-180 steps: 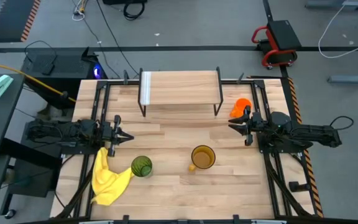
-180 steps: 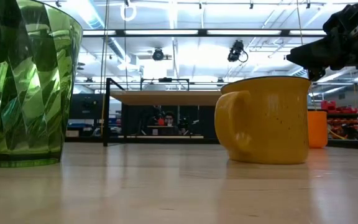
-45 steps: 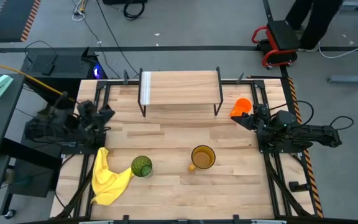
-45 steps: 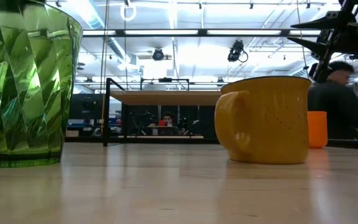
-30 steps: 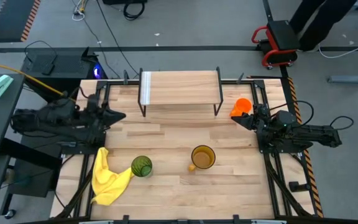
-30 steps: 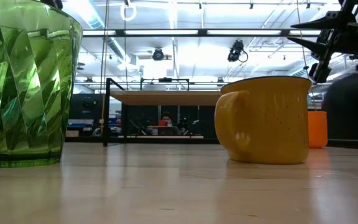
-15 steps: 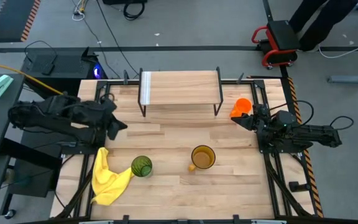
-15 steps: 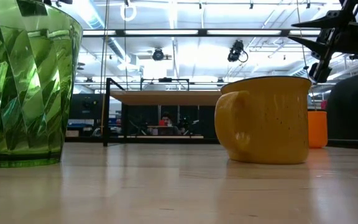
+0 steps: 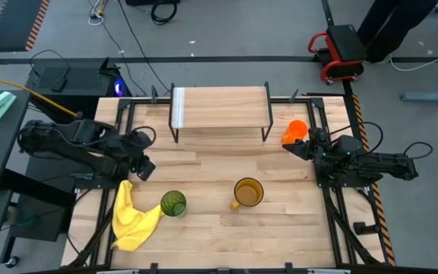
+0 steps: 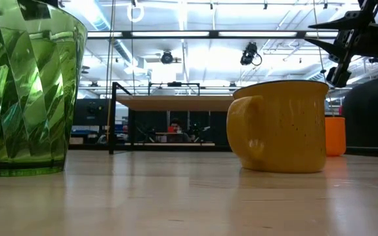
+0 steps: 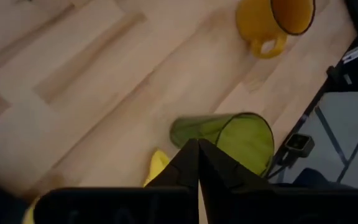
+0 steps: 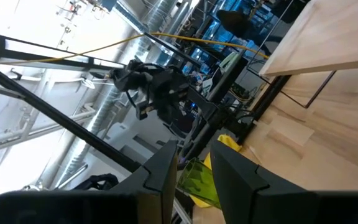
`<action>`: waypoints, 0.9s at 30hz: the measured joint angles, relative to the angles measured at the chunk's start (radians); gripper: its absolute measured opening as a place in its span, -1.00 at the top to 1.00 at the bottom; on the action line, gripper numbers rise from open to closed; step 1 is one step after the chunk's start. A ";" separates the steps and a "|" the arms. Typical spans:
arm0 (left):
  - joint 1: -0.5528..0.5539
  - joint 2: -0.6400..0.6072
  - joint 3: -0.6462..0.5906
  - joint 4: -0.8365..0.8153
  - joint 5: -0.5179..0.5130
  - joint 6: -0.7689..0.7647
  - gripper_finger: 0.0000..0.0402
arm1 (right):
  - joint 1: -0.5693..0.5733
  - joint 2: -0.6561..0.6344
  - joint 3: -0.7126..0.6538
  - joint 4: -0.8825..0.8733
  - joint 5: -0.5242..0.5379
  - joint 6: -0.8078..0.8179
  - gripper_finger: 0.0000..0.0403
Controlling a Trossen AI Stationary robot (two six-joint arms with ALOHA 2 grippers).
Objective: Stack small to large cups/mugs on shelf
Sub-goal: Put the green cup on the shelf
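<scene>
The left pincer (image 9: 146, 169) hangs clenched and empty above the table (image 9: 204, 228) near its left edge, aimed toward the green tumbler (image 9: 173, 203), which stands near the front edge beside a yellow cloth (image 9: 131, 221). The amber mug (image 9: 248, 192) sits right of the tumbler, the orange mug (image 9: 296, 131) by the right edge near the back. The shelf (image 9: 220, 106) at the back edge carries none of them — the stacking looks not yet begun. The right pincer (image 9: 299, 148) waits near the orange mug but well above its height, its fingers spread, grasping nothing. To take the tumbler, the left pincer would likely need to unclench first, then descend over its rim.
</scene>
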 joint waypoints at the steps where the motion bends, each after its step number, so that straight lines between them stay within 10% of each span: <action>1: -0.013 0.000 0.000 0.000 0.000 -0.019 0.95 | 0.000 0.000 0.000 0.000 0.000 0.000 0.48; 27: -0.207 0.194 0.000 0.025 0.002 -0.228 0.86 | 0.001 0.000 0.000 -0.035 0.000 0.024 0.48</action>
